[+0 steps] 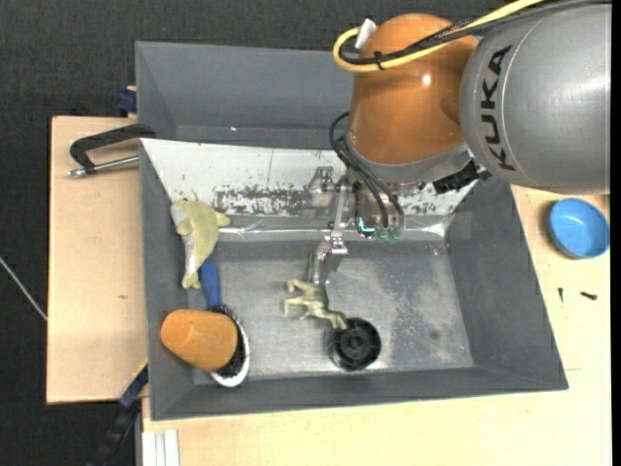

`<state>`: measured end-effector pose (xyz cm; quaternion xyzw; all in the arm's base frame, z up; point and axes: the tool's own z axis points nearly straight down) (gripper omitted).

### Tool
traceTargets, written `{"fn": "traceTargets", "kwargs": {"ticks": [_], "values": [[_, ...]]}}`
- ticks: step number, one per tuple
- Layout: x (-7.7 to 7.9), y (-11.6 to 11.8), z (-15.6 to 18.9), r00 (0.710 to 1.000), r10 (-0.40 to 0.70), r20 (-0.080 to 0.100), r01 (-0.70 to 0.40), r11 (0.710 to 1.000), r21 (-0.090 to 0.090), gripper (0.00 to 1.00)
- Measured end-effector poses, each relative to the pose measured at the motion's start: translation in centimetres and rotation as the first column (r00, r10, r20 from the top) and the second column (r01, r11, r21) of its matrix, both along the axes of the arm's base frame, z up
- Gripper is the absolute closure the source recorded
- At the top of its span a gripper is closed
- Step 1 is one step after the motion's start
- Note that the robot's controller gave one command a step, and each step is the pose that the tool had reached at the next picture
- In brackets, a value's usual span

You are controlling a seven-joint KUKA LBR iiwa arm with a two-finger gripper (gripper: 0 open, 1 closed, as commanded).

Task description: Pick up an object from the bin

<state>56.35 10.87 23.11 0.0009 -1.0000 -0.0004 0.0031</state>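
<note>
So my tool is hanging down into the middle of the bin, closer to the back wall, with the orange wrist cover right above it. I honestly can't tell how far open it is from this angle, or whether it's got anything. Right under its tip, on the bin floor, there's a small pale beige sprawly thing with little limbs sticking out. It lies flat, and its long axis looks like it runs from upper left to lower right, with the lower right end pointing at a black round piece just beside it near the front wall. Whether the tip touches the beige thing, no idea. Well off to the left sit an orange cup on its side, a blue handle and a yellowish floppy thing.
</note>
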Motion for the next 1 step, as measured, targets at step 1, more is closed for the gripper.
{"fn": "traceTargets", "kwargs": {"ticks": [1], "values": [[-4.09,-5.20,-7.64,0.989,0.148,-0.002,-0.148,0.989,-0.001,0.00]]}}
